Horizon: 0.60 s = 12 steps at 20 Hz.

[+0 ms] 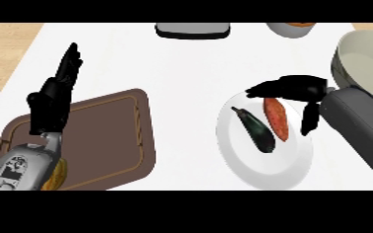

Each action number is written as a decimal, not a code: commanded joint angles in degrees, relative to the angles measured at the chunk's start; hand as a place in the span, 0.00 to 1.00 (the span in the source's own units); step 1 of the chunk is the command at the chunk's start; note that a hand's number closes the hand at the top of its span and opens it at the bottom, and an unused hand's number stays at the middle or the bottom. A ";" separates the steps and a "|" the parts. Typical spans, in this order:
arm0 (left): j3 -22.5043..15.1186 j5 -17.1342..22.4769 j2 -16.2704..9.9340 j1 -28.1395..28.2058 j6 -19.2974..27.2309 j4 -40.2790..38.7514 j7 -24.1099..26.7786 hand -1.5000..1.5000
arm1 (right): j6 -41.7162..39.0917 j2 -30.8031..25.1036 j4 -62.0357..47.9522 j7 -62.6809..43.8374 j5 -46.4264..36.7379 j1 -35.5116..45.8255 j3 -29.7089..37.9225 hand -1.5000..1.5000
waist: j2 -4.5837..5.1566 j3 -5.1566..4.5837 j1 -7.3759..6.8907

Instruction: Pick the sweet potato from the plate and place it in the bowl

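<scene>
R hand (pixel 295 91), fingers spread wide & holding nothing, sits just over top end of sweet potato (pixel 276 119), whose long axis runs toward the robot along plate (pixel 241 163); L hand far off.

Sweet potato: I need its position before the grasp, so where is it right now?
In the head view the sweet potato lies on the white plate at right, beside the eggplant, under the right hand.
</scene>
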State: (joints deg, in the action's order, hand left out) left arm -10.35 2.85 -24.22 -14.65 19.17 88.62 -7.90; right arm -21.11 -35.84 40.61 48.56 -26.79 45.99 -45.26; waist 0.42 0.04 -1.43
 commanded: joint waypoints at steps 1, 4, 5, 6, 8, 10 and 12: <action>-0.65 -1.19 1.29 1.25 0.33 1.80 -0.07 0.50 | -1.56 3.04 -7.42 8.90 -2.16 -0.51 -0.79 0.00 | 0.07 0.04 -0.26; 3.06 0.91 -1.47 0.06 -3.31 0.51 0.15 0.50 | -2.39 6.51 -9.33 7.13 -2.76 1.93 -0.34 0.00 | -0.03 -0.01 0.07; -0.69 -3.33 3.47 1.71 1.44 -1.60 2.85 0.50 | 0.72 4.76 -10.88 11.30 -3.60 0.32 -0.66 0.00 | 0.10 0.01 0.27; 0.45 -1.22 1.08 2.47 -1.18 2.32 -1.07 0.50 | -2.65 7.07 -11.86 8.71 -3.00 3.65 0.29 0.00 | -0.07 0.01 -0.16; 1.54 -1.12 1.84 0.54 -1.88 -1.45 2.47 0.50 | 0.64 10.62 -14.27 8.27 -4.55 1.97 -0.93 0.00 | 0.12 0.00 0.10; 1.82 -1.87 1.75 1.52 -1.44 0.29 0.05 0.50 | 1.99 7.51 -13.21 12.67 -6.71 2.76 -1.38 1.00 | -0.09 0.00 0.37; 2.64 -1.35 1.52 1.58 -2.82 -1.22 2.24 0.50 | 7.10 9.76 -13.54 13.19 -7.78 1.38 -1.67 1.00 | -0.01 0.00 0.36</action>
State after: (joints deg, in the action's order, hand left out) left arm -8.83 1.35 -22.77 -13.00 17.64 88.97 -7.08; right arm -15.45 -27.98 29.42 53.81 -32.23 47.79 -46.54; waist 0.26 -0.03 -1.20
